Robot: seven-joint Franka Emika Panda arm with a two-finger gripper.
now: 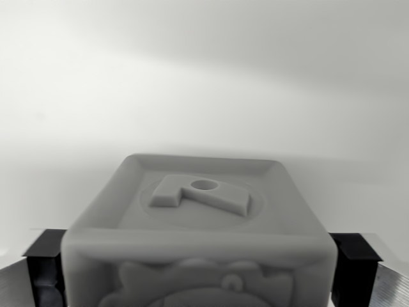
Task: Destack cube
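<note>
A pale, plain surface point(204, 96) filled the wrist view from about nine o'clock through twelve to three o'clock. It was brightest in a broad band across the middle and shaded to a soft grey toward one and two o'clock. No edge, seam or marking could be told on it.

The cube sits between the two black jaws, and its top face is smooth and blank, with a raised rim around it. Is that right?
Not quite. The cube does sit between the black jaws, one at each side, and its top has a raised rim, but the top is not blank: the wrist view shows a raised letter-like shape with a round hole in it.
</note>
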